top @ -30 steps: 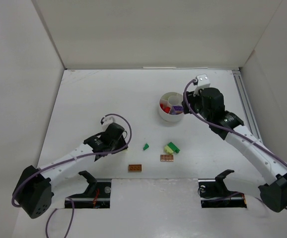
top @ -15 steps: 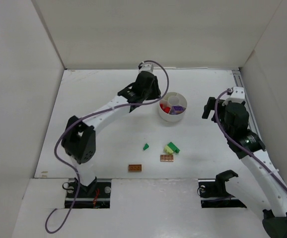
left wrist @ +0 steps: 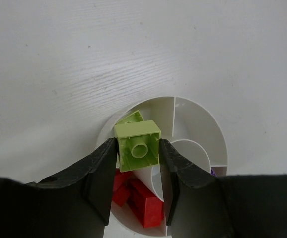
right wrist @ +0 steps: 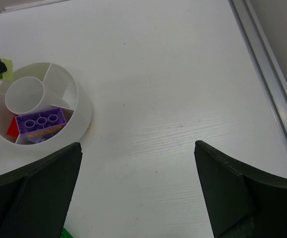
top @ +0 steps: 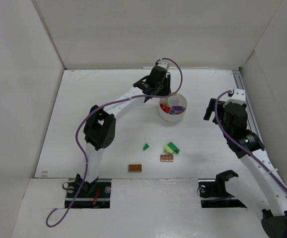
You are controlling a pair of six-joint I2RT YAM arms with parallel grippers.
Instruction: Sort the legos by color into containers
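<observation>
Over the dish (left wrist: 203, 121), left gripper (left wrist: 137, 148) is clamping a yellow-green brick (left wrist: 136, 141).
Red bricks (left wrist: 142, 198) and a purple brick (right wrist: 40, 122) are lying in nearby wedges; right gripper (right wrist: 138, 148) is hanging spread wide, well aside; loose bricks (top: 172, 147) are lying nearer the bases.

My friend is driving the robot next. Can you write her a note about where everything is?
Left gripper: shut on a yellow-green studded plastic brick above the round white divided dish, over another yellow-green brick lying inside.
Right gripper: open, empty, right of the dish.
Done: red bricks and a purple brick lie in the dish.
Left: drop this one, then sort from the table a small dark green brick, a yellow-green and green pair, two orange-brown bricks.
</observation>
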